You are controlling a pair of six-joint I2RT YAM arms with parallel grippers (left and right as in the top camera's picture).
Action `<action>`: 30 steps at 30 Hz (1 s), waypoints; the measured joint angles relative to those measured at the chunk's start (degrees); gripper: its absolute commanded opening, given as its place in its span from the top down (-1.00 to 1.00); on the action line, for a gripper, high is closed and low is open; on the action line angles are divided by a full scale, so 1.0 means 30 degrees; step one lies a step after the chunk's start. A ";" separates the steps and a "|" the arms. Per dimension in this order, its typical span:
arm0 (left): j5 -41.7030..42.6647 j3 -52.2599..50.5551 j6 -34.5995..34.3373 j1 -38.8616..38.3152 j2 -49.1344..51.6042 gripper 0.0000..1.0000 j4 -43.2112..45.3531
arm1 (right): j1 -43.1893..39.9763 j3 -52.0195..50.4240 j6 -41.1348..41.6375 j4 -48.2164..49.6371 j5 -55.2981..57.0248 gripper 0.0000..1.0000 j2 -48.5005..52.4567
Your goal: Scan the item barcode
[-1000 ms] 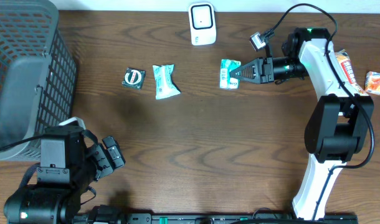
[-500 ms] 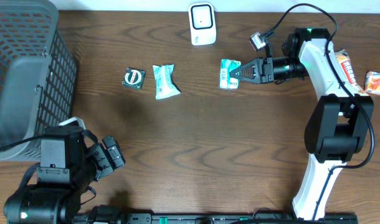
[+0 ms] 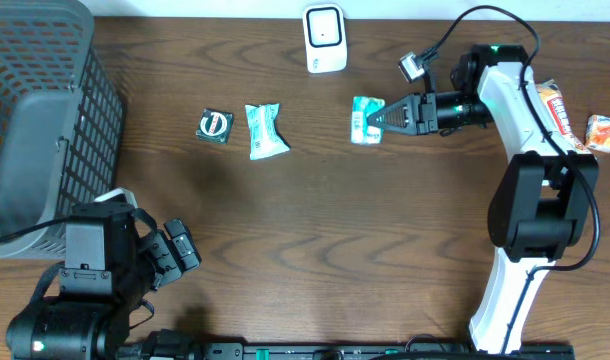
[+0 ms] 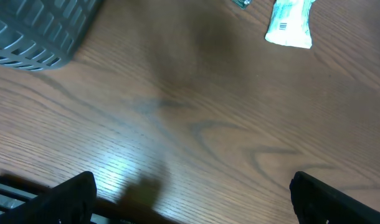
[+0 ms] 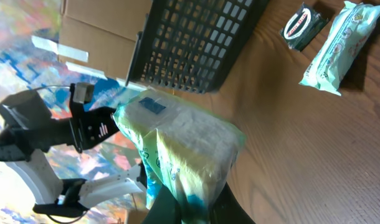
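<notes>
My right gripper (image 3: 382,117) is shut on a teal and white packet (image 3: 365,119), the item, held out sideways over the far part of the table. The white scanner (image 3: 325,38) stands at the back edge, up and to the left of the packet. In the right wrist view the packet (image 5: 184,140) fills the middle, pinched at its lower end between the fingers of my right gripper (image 5: 193,202). My left gripper (image 4: 190,199) hangs open over bare wood near the front left, its dark fingers (image 4: 65,199) wide apart and holding nothing.
A second teal packet (image 3: 266,131) and a black round-labelled packet (image 3: 215,125) lie left of the held one. A dark mesh basket (image 3: 40,120) fills the far left. Orange snack packs (image 3: 602,132) sit at the right edge behind the right arm.
The right gripper has drifted very slightly left with the packet. The left arm has not moved.
</notes>
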 measured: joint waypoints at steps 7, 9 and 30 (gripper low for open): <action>0.0007 0.0000 0.0000 0.0000 0.0000 -0.95 0.0000 | 0.0656 0.0000 0.0029 0.0787 0.0444 0.97 0.0000; 0.0000 0.0000 0.0000 0.0000 0.0000 -0.96 0.0000 | 0.0882 -0.0007 0.0466 0.2033 0.0860 0.98 0.0000; 0.0007 0.0000 0.0000 0.0000 0.0000 -0.95 0.0000 | 0.7125 -0.0044 1.3814 1.5008 3.0272 0.98 0.0000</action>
